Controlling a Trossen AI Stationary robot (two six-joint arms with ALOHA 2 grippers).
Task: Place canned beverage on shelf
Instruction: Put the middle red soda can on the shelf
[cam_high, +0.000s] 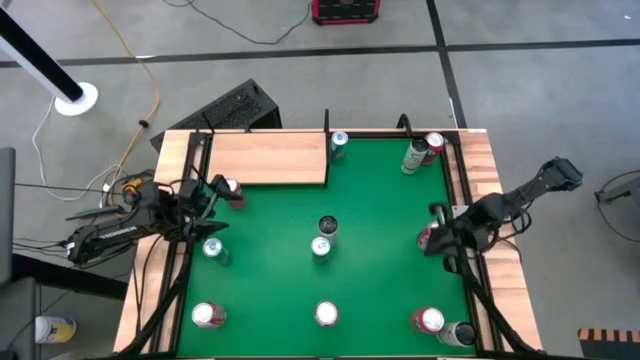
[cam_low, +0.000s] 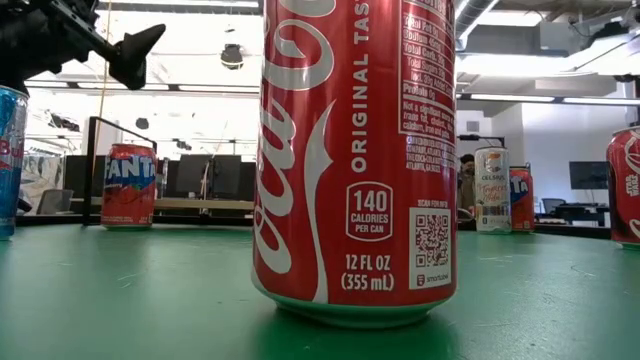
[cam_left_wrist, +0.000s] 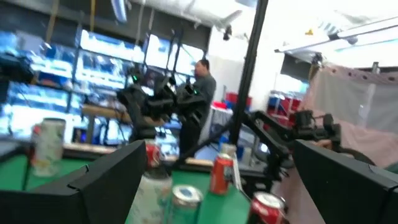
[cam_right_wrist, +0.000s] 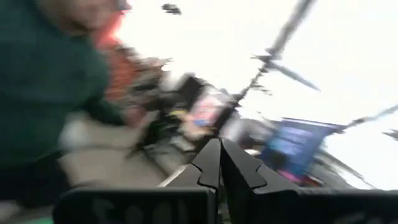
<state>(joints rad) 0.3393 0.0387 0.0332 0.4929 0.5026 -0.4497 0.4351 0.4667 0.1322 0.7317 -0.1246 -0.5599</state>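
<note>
Several drink cans stand upright on the green tabletop. A red one and a pale one are at the left, and two are in the middle. The pale-wood shelf board lies flat at the far left, with no can on it. My left gripper is open and empty at the left edge, beside the red can; its spread fingers show in the left wrist view. My right gripper is shut and empty at the right edge, by a red can.
Three cans stand along the far edge, right of the board. Several more stand along the near edge; one is the big red cola can in the low view. Thin black posts rise at the far edge. A person stands beyond the table.
</note>
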